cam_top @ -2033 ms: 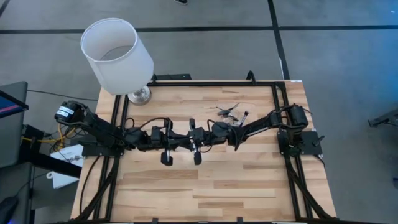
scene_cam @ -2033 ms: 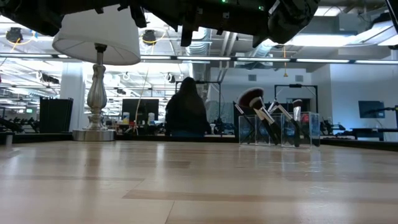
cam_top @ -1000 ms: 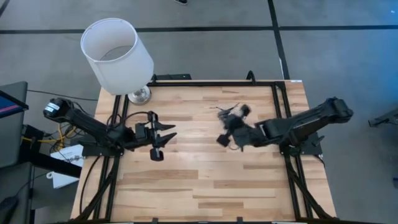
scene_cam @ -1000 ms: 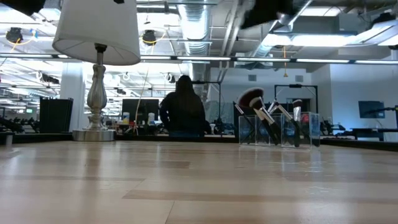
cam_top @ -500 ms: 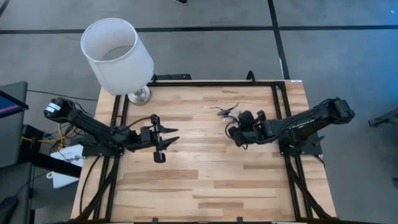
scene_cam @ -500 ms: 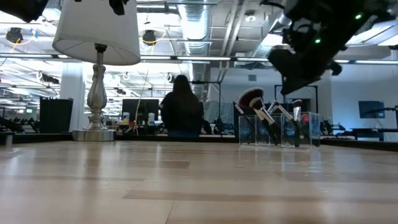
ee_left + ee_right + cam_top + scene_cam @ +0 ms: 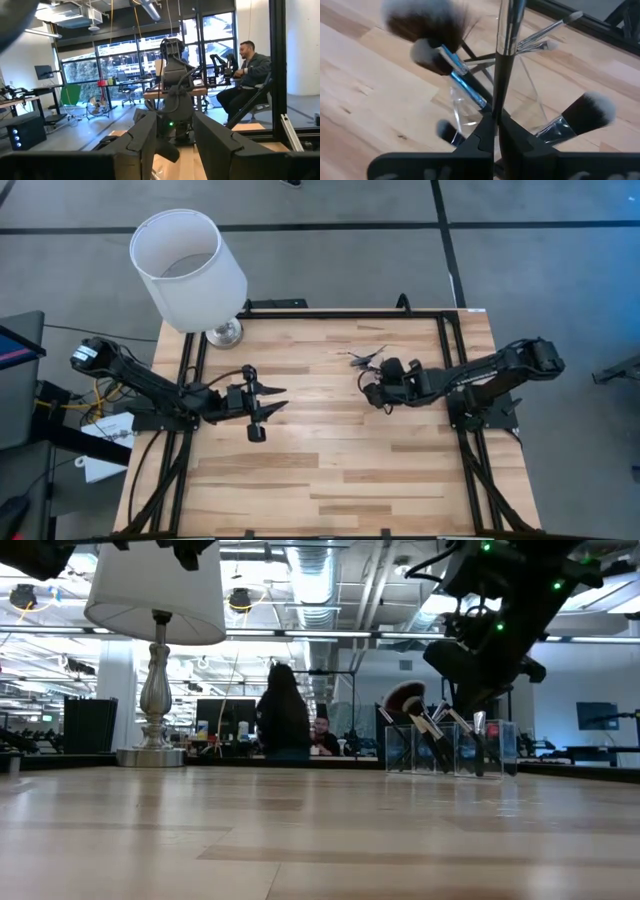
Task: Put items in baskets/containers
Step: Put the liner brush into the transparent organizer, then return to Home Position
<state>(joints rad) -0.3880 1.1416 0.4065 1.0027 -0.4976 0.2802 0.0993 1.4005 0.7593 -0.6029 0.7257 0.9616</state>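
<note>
Right gripper [image 7: 496, 131]: fingers pressed together on a slim makeup brush [image 7: 506, 55], held upright just above the clear container [image 7: 520, 112] at the table's far right. Half a second ago it hung slightly nearer; it has since edged toward the container. Other brushes [image 7: 425, 725] stand tilted inside, including a fluffy-headed one [image 7: 427, 27]. Left gripper [image 7: 262, 402]: fingers spread, empty, unmoved at the left. Lamp [image 7: 188, 268] at far left corner. The person [image 7: 283, 715] behind has shifted

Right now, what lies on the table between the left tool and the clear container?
Only bare wood in the high view: nothing lies between the left tool and the clear container. The right tool is beside the container.
</note>
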